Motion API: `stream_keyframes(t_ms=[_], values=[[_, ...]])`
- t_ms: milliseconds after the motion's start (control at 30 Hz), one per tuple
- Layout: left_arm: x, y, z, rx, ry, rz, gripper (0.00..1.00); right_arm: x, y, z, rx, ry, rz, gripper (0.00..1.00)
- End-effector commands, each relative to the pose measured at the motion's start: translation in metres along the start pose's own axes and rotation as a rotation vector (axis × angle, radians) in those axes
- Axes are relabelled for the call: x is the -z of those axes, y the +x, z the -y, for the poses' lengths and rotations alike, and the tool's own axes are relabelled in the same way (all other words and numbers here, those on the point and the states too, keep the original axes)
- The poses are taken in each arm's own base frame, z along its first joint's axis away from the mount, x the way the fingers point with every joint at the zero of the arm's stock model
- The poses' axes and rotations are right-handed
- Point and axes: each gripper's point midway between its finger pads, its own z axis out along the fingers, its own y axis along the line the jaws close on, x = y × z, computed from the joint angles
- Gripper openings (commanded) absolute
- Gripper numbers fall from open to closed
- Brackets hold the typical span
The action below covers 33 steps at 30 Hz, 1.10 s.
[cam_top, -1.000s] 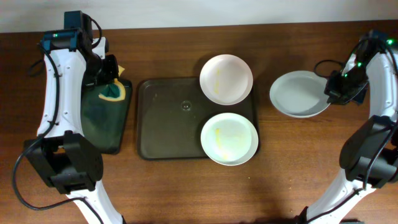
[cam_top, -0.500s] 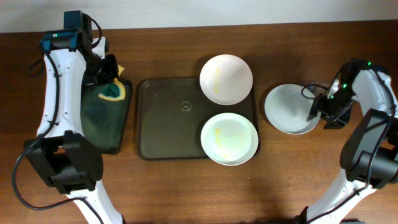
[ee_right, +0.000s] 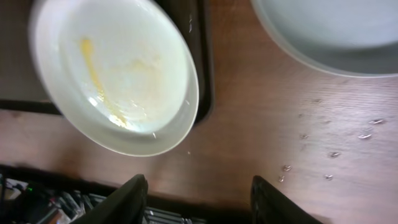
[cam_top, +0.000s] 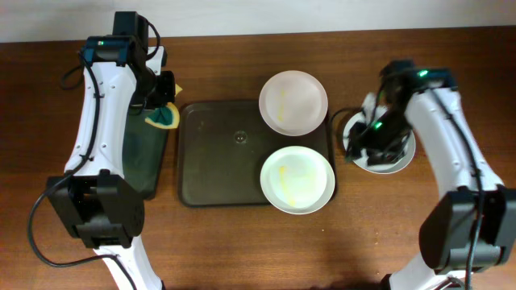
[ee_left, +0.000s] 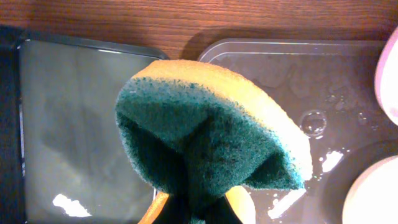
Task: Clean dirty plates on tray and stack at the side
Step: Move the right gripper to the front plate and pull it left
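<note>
The three round white glossy plates lie flat, hollow side up, and being round have no long axis. One (cam_top: 293,102) overhangs the upper right rim of the large dark brown rectangular tray (cam_top: 214,153), one (cam_top: 297,179) overhangs its lower right corner, and the third (cam_top: 385,155) sits off the tray on the brown wooden worktop (cam_top: 242,242) at centre right, partly under the right arm. The two on the tray carry yellowish smears, and the third looks clean as far as it shows. They look stiff, breakable and light enough for one tool, and probably slick, since water drops (ee_right: 336,152) bead the wood beside them. The thin raised rim seems the only hold, best where a plate juts past the tray's edge. The tray's long axis runs left to right in the overhead view. The right tool (ee_right: 198,183) hangs above the bare wood between the lower smeared plate and the clean one, its fingers apart with nothing between them. At the tray's upper left corner the left tool (cam_top: 161,109) is clamped on a folded green-and-yellow sponge (ee_left: 205,137), soft and buckled by the squeeze, above the seam between the brown tray and a smaller black tray (cam_top: 139,169) to its left.
</note>
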Motion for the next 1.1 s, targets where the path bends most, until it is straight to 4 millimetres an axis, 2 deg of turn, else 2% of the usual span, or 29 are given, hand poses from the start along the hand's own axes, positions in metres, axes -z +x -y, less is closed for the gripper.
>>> stream_keyframes(t_ms=[0,167,300,467,533,633,700,767,800,900,967,1067], values=[[0.007,-0.007,-0.007,-0.012,-0.031,0.032,0.0,-0.043,0.015,-0.004,-0.029,0.025,-0.073,0.5],[0.007,-0.009,-0.007,-0.012,-0.031,0.039,0.0,-0.08,0.021,-0.006,-0.02,0.09,-0.07,0.45],[0.007,-0.01,-0.007,-0.012,-0.031,0.043,0.0,-0.105,0.014,-0.006,-0.007,0.15,-0.003,0.35],[0.007,-0.009,-0.007,-0.012,-0.031,0.039,0.0,-0.114,0.006,-0.002,-0.009,0.24,0.066,0.31],[0.007,-0.009,-0.007,-0.012,-0.031,0.039,0.0,-0.116,0.005,-0.007,0.006,0.239,0.07,0.24],[0.007,-0.009,-0.007,-0.012,-0.031,0.039,0.0,-0.118,0.01,-0.014,0.026,0.236,0.059,0.04],[0.007,-0.009,-0.007,-0.012,-0.03,0.04,0.0,-0.123,0.014,-0.032,0.07,0.201,0.051,0.04],[0.007,-0.01,-0.007,-0.012,-0.03,0.043,0.0,-0.126,0.015,-0.045,0.055,0.187,0.067,0.04],[0.007,-0.009,-0.007,-0.012,-0.027,0.042,0.0,-0.129,0.013,-0.059,0.038,0.174,0.096,0.04],[0.007,-0.01,-0.007,-0.012,-0.027,0.043,0.0,-0.135,-0.004,-0.101,-0.043,0.086,0.219,0.04],[0.007,-0.01,-0.007,-0.012,-0.027,0.043,0.0,-0.138,-0.015,-0.124,-0.033,0.029,0.282,0.04],[0.007,-0.01,-0.006,-0.012,-0.027,0.043,0.0,-0.146,-0.031,-0.149,-0.033,-0.041,0.354,0.04]])
